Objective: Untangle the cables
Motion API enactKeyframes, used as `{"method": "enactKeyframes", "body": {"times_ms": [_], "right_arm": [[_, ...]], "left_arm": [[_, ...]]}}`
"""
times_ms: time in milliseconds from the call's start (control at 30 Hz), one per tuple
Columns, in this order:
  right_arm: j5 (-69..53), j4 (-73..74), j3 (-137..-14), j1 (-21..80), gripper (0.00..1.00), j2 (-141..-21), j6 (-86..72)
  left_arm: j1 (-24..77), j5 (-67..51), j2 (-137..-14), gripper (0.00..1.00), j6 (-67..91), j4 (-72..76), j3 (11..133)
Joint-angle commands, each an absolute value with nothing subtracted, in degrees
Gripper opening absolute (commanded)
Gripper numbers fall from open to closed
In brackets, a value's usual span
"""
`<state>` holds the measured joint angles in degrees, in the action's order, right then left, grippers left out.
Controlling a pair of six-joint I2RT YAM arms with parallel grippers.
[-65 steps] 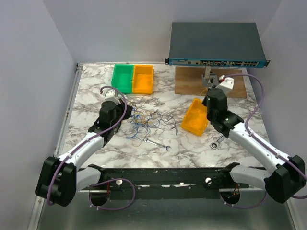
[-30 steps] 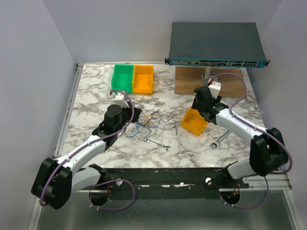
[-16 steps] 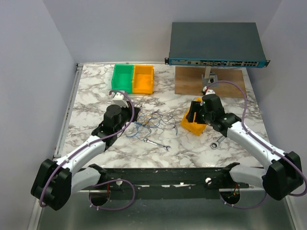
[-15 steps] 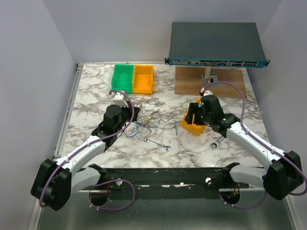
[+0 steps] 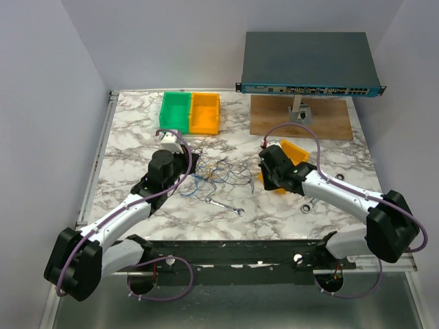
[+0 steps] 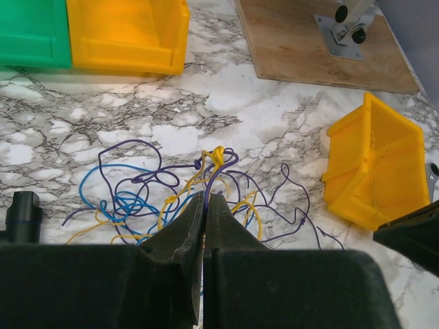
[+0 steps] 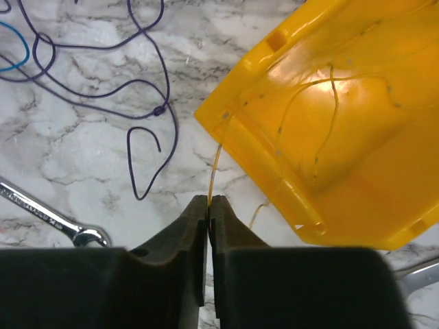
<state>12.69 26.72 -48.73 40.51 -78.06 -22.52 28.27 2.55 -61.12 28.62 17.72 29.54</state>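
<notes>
On the worktop [image 5: 123, 144] the cables [image 5: 214, 173] lie tangled between both arms, left of the nearer yellow bin [image 7: 370, 89]. The left gripper [image 6: 206, 205] has its jaws closed on a purple cable [image 6: 210, 181] running straight ahead into the tangle. The right gripper [image 7: 208, 203] pinches a yellow-orange cable [image 7: 214, 171] leading ahead into the bin.

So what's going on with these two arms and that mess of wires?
Two robot arms are sorting out a tangle of thin cables on a marble table. The left gripper is shut on a purple cable that rises out of the tangle. The right gripper is pinched on a yellow-orange cable that runs up into the yellow bin beside it. Most of the wires lie looped over one another, so the untangling is not done.
</notes>
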Motion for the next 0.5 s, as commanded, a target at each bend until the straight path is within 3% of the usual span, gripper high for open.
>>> {"method": "enactKeyframes", "body": {"times_ms": [0,233,467], "right_arm": [[22.03,27.86,-51.71,40.60,0.01,-77.78,-24.21],[33.82,26.81,-52.12,38.47,0.01,-77.47,-29.97],[30.77,16.50,-50.26,28.86,0.01,-81.15,-32.46]], "left_arm": [[28.65,3.96,-60.71,0.04,27.77,17.84,30.22],[28.65,3.87,-60.95,0.04,27.86,17.75,30.27],[28.65,3.80,-60.91,0.04,27.86,17.67,30.27]]}}
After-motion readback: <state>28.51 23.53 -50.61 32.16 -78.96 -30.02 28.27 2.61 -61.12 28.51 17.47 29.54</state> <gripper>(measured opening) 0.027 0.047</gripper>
